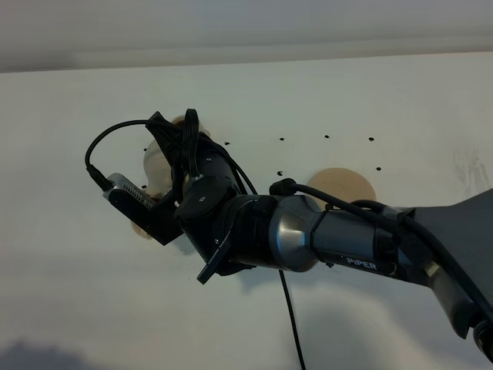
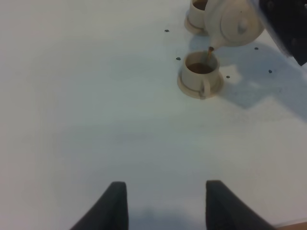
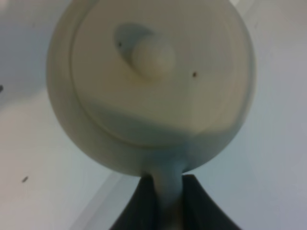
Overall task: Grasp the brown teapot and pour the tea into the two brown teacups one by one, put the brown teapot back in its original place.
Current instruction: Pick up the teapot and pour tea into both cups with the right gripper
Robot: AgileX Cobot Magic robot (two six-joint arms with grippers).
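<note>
The brown teapot (image 2: 235, 24) hangs tilted above the table with its spout down, and a thin stream of tea runs into the nearer brown teacup (image 2: 199, 74), which holds dark tea on its saucer. Just beyond it stands the second teacup (image 2: 195, 14), partly behind the pot. My right gripper (image 3: 168, 203) is shut on the teapot's (image 3: 148, 81) loop handle. In the exterior high view the right arm reaches across to the left and hides most of the teapot (image 1: 156, 163). My left gripper (image 2: 165, 206) hovers over bare table, fingers apart and empty.
The flat round tan saucer (image 1: 339, 185), the teapot's original place, lies bare at centre right, partly behind the right arm. Small dark dots mark the white table (image 1: 77, 293). A black cable hangs under the arm.
</note>
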